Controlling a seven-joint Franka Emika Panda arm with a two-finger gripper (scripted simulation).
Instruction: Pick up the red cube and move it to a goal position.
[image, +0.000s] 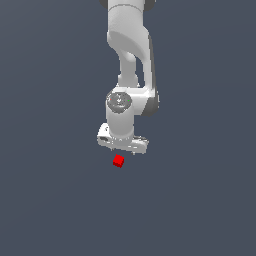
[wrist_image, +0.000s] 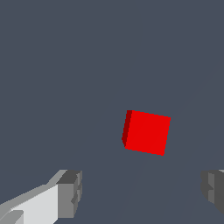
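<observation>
A white robot arm (image: 131, 55) reaches down over a plain dark grey floor (image: 50, 200). Its gripper (wrist_image: 142, 194) is spread wide, the two grey fingers (wrist_image: 70, 192) well apart and holding nothing. A small red cube (wrist_image: 146, 132) lies on the floor just beyond the fingertips, untouched.

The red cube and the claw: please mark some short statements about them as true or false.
1. The claw is open. True.
2. The red cube is clamped between the fingers. False: it lies free, touching neither finger.
3. Only one cube is visible. True.
4. The cube is blue. False: it is bright red.
5. In the exterior view, the cube sits just below the claw. True.
</observation>
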